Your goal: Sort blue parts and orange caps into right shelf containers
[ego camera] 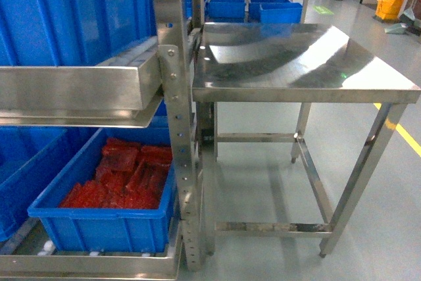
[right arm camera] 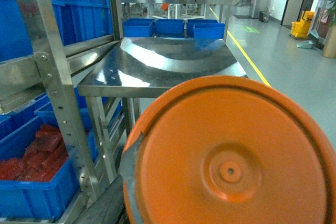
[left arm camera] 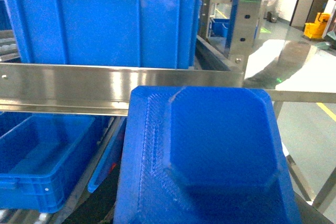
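A blue part [left arm camera: 210, 156] fills the lower left wrist view, held in the air in front of the shelf rail [left arm camera: 79, 85]. It hides the left gripper's fingers. An orange cap [right arm camera: 231, 156] fills the lower right wrist view, its flat round top facing the camera. A grey finger [right arm camera: 130, 156] shows at the cap's left edge. A large blue container [ego camera: 72, 11] stands on the upper level of the shelf [ego camera: 174, 97]. Another container [ego camera: 105, 225] on the level below holds red pieces. Neither gripper appears in the head view.
A bare steel table [ego camera: 296, 64] stands right of the shelf upright, with open floor beyond. An empty blue bin [left arm camera: 42, 156] sits on the lower level at left. Far back are blue bins [ego camera: 263, 10], a yellow mop bucket [ego camera: 393, 1] and a yellow floor line [ego camera: 401, 129].
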### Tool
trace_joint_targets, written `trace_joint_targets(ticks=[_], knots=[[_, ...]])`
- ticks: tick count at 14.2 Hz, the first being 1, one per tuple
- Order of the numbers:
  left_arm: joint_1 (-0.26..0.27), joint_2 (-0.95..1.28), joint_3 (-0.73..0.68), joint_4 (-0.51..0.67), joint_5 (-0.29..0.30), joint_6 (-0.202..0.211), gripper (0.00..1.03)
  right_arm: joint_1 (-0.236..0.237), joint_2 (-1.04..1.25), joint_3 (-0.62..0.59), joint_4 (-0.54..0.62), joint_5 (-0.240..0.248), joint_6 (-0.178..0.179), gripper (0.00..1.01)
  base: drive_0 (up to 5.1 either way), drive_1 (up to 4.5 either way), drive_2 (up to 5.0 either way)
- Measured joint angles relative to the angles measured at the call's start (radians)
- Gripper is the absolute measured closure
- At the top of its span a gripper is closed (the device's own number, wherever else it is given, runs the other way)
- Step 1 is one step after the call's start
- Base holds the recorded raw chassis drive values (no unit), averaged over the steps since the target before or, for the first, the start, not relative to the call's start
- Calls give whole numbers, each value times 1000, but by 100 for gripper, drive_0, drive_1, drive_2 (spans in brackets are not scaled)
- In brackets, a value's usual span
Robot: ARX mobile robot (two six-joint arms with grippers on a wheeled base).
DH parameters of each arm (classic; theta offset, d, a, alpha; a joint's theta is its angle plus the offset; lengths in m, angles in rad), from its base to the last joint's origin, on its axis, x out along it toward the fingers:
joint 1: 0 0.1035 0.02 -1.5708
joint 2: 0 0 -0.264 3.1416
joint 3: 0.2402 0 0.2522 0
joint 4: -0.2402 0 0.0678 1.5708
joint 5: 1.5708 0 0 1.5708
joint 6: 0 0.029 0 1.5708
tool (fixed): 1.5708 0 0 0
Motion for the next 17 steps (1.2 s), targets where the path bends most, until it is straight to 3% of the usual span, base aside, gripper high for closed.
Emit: trace_joint_targets(ticks=[17], knots=[[0, 0, 0, 1, 0, 0, 60, 0, 0, 0, -1, 0, 0, 56, -494, 238, 238]])
